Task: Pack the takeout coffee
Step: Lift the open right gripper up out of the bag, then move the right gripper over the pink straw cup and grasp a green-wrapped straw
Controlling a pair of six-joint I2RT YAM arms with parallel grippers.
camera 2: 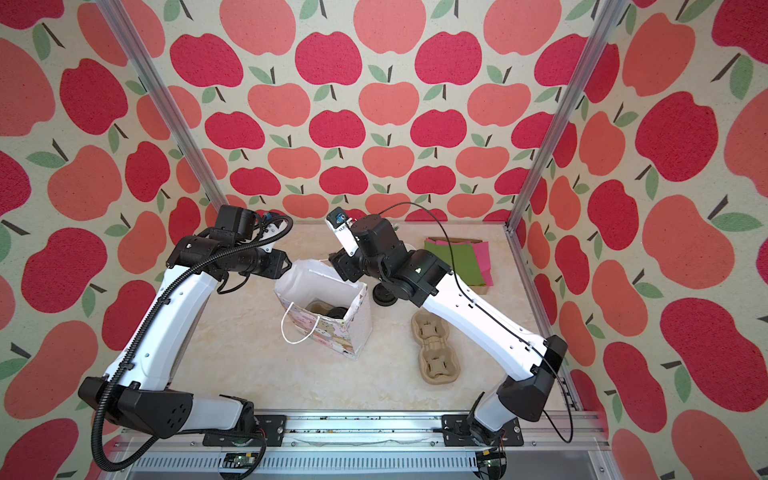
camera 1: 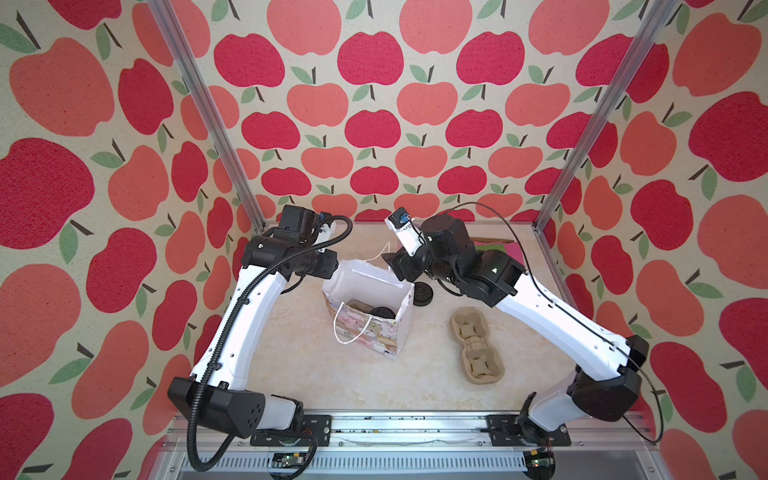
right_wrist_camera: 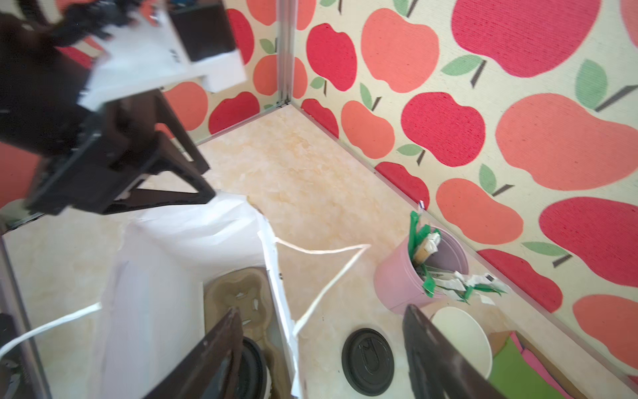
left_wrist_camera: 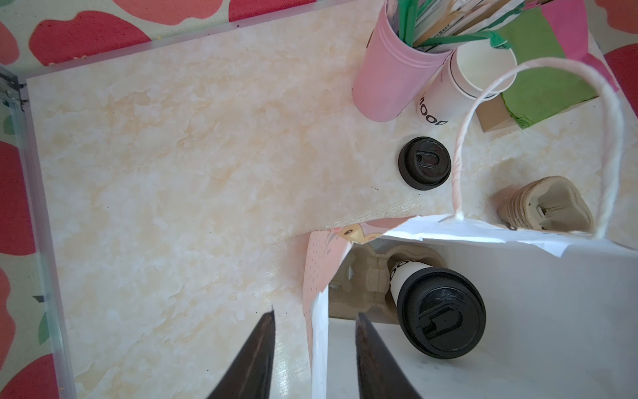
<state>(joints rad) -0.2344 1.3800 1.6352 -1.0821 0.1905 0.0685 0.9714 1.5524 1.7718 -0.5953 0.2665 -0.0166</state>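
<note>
White paper cup under a black lid, the takeout coffee [left_wrist_camera: 440,311] sits inside the gift bag [camera 1: 365,336], seated in the pulp carrier [left_wrist_camera: 362,276] on the bag's floor (packing looks nearly done). Backing off wants a straight lift, clear of the bag's rim and string handle [left_wrist_camera: 456,179]. The left gripper [left_wrist_camera: 315,312] and right gripper [right_wrist_camera: 322,308] each straddle a bag wall, jaws apart, gripping nothing.

The bag [camera 1: 370,338] stood in the middle of the table [camera 1: 291,365]. Inside it the takeout coffee [left_wrist_camera: 438,311] sat in a cup carrier [left_wrist_camera: 362,276]. A loose lid [camera 1: 420,293] lay just right of the bag, with a second carrier [camera 1: 476,345] in front of it. Behind the lid, the stirrer holder [left_wrist_camera: 390,69] and a lidless cup [left_wrist_camera: 473,72] stood side by side.
</note>
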